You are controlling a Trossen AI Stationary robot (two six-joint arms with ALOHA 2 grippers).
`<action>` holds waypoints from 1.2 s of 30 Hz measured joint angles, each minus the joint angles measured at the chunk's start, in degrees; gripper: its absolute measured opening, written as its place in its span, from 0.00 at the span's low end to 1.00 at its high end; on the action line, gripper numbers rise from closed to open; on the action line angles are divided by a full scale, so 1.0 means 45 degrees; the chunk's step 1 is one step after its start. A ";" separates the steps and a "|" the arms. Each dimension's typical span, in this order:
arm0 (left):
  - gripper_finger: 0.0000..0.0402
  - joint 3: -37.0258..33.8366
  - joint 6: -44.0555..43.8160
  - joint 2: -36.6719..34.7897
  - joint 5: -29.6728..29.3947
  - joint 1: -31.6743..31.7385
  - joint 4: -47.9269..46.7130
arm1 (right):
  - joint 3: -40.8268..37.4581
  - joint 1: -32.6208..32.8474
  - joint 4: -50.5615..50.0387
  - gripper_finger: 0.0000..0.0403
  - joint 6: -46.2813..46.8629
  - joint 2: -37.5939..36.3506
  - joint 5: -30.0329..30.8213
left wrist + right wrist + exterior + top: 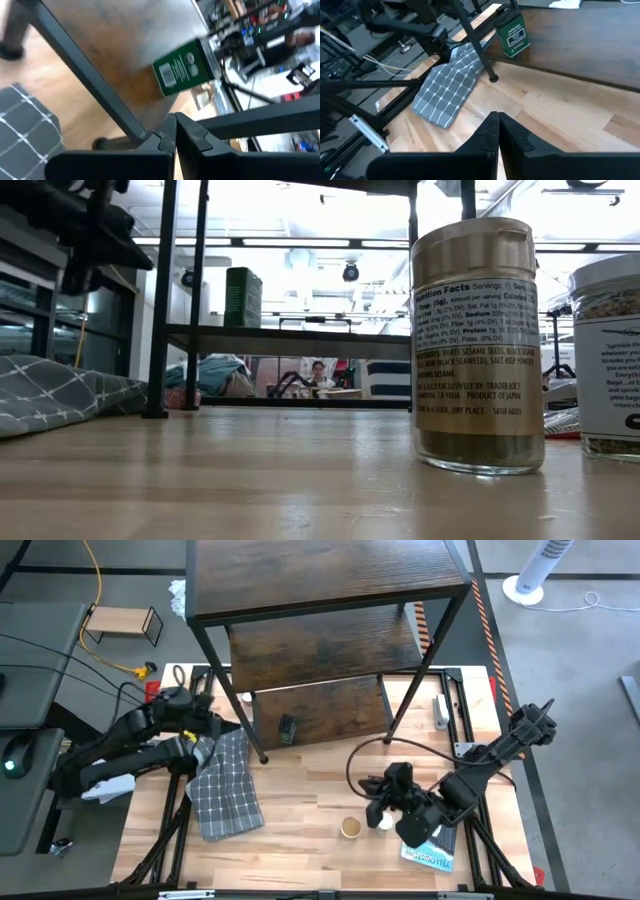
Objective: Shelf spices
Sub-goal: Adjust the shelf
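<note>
One green tin (287,729) already sits on the shelf's (320,575) bottom board, at about 11 o'clock from table centre. Two spices wait near the front edge: a tan jar (351,828) at roughly 5 o'clock and a white-capped jar (385,821) just beside it on the right. Low view shows both upright, tan jar (479,345) and white-capped jar (606,360) at frame edge.

Your right gripper (387,792) hovers just behind the two jars, and its wrist view shows the fingers (489,131) pressed together, holding nothing. Your left gripper (207,730) is moving at 9 o'clock by the checked cloth (226,785), fingers (167,134) likewise closed and empty.

Step in hand looks like the pick of the next jar, not yet started. Next move calls for you to spread the right fingers, drop over one jar, probably the white-capped one, though overhead the gripper partly hides it. Keep clear of the tan jar; they stand close, and a bump could tip it.
</note>
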 joint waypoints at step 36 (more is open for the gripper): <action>0.00 0.0438 -0.4069 0.9287 -0.7303 -1.0483 1.2787 | 0.0000 -0.0618 0.0948 0.03 -0.1223 0.0584 -0.2213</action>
